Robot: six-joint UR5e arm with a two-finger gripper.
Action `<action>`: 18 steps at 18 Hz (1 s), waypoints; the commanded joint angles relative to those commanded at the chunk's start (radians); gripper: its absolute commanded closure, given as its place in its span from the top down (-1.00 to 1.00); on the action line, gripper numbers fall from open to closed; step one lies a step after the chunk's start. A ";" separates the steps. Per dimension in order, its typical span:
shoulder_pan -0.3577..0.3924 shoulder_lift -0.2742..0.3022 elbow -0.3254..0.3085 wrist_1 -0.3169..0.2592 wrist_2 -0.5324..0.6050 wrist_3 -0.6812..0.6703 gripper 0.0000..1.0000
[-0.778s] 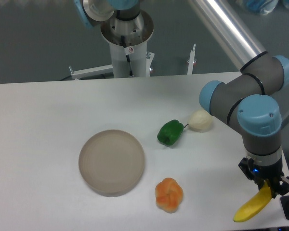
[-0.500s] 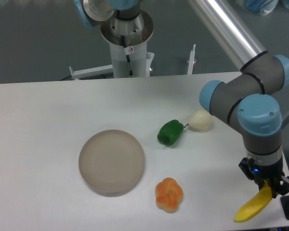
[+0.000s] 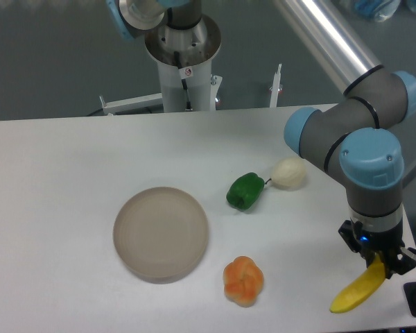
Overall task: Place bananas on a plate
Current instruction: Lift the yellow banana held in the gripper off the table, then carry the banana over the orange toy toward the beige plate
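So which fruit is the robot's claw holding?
The yellow banana, pinched by the gripper at the table's right edge. The green, white and orange ones lie untouched.

Grey arm (image 3: 347, 125), blue joint caps, black pincer (image 3: 378, 261).

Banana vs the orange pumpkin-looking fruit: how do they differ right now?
Shape: the banana is long, smooth and curved; the orange fruit is squat, round and lumpy. Colour: the banana is bright yellow, the orange fruit is orange with paler patches. State: the gripper has its jaws closed on the banana's upper end, so it hangs tilted at the table's right edge; the orange fruit sits free on the table beside the plate. Neither is on the plate.
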 joint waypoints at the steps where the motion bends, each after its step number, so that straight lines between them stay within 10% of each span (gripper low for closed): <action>1: -0.002 0.015 -0.003 -0.023 -0.005 -0.015 -0.39; 10: -0.073 0.215 -0.236 -0.105 -0.147 -0.248 -0.41; 18: -0.227 0.207 -0.339 -0.092 -0.140 -0.652 -0.41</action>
